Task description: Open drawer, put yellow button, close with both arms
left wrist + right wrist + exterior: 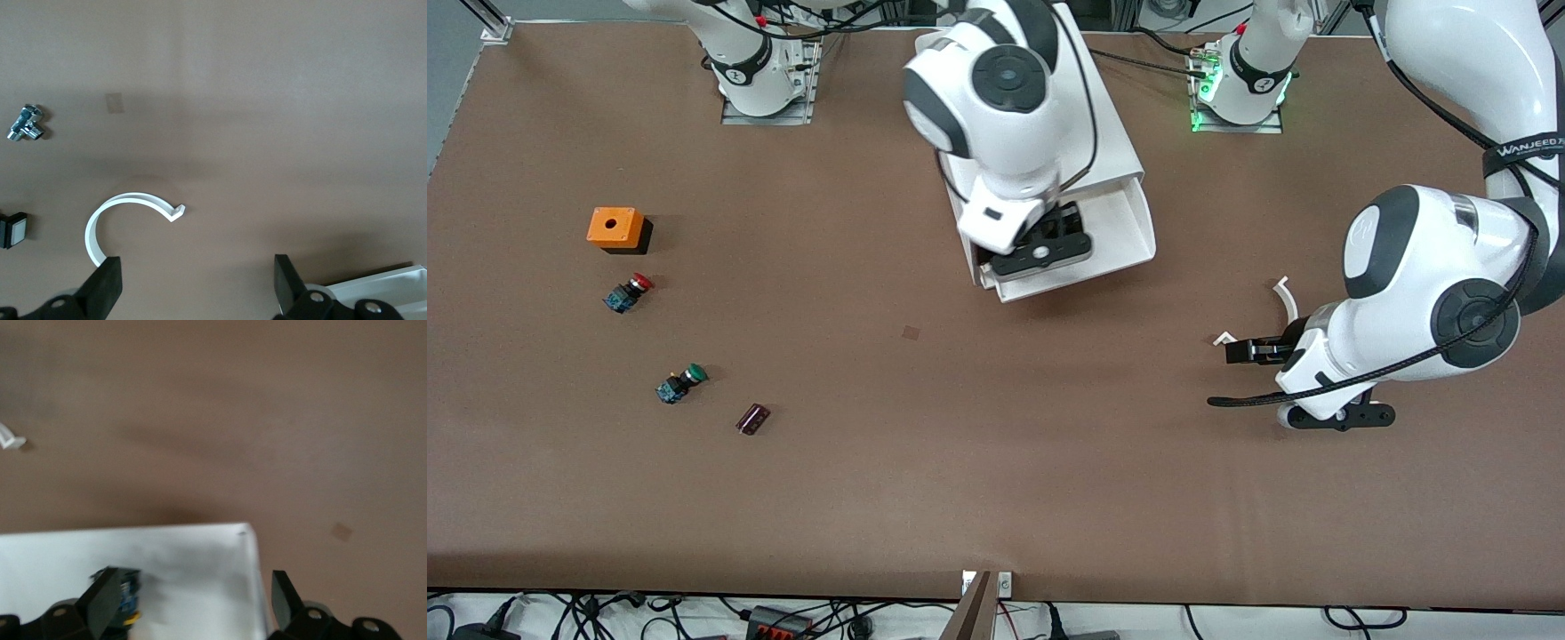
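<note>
Right wrist view: the right arm's black two-finger gripper hangs wide open and empty over the pulled-out shallow white plastic drawer of the boxy white cabinet, where the small yellow-capped button with its black-and-blue body lies, apparently just released. The left arm's black gripper waits, open and empty, over a curved white piece on the brown tabletop toward its own end.

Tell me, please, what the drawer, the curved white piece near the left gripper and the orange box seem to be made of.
The drawer: probably smooth white plastic, judging by its thin, even walls and matte sheen. The curved white piece: likely the same kind of plastic, a thin, uniformly white strip with a hooked end. The orange box: apparently matte orange plastic on a black base, with one round hole on top; it could be painted metal.
</note>
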Controlling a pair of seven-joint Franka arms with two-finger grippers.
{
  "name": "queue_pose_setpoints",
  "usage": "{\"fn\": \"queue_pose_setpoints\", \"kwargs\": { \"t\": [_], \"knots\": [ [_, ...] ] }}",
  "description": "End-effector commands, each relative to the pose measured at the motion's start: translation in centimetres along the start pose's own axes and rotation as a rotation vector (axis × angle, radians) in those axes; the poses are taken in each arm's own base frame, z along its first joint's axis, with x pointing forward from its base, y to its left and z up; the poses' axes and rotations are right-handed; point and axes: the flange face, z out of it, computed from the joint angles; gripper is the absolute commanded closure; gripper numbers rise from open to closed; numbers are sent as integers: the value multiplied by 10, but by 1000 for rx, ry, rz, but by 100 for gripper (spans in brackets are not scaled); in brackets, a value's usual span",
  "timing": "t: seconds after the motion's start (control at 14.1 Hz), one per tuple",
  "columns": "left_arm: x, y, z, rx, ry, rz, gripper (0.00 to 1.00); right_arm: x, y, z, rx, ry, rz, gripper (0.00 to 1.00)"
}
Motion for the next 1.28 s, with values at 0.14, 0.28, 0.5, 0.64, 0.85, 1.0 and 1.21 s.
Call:
{"fn": "queue_pose_setpoints", "kwargs": {
  "t": [0.14, 0.28, 0.5, 0.64, 0.85, 1.0, 1.21],
  "knots": [
    [-22, 56, 22, 2, 40, -99, 0, 54, 119, -21, -46, 14, 154, 0],
    [-32, 91, 40, -16, 47, -110, 0, 70, 166, -14, -68, 4, 155, 0],
    [-52, 137, 56, -40, 37, -146, 0, 92, 253, -17, -77, -15, 168, 0],
    [-70, 166, 65, -46, 12, -167, 0, 98, 306, -20, -81, -38, 163, 0],
    [-93, 192, 83, -47, -8, -193, 0, 98, 366, -22, -94, -81, 240, 0],
    [-106, 199, 90, -36, -19, -177, 0, 96, 398, -39, -90, -69, 279, 0],
    [-127, 208, 92, -26, -22, -174, 0, 92, 435, -58, -91, -65, 295, 0]
  ]
}}
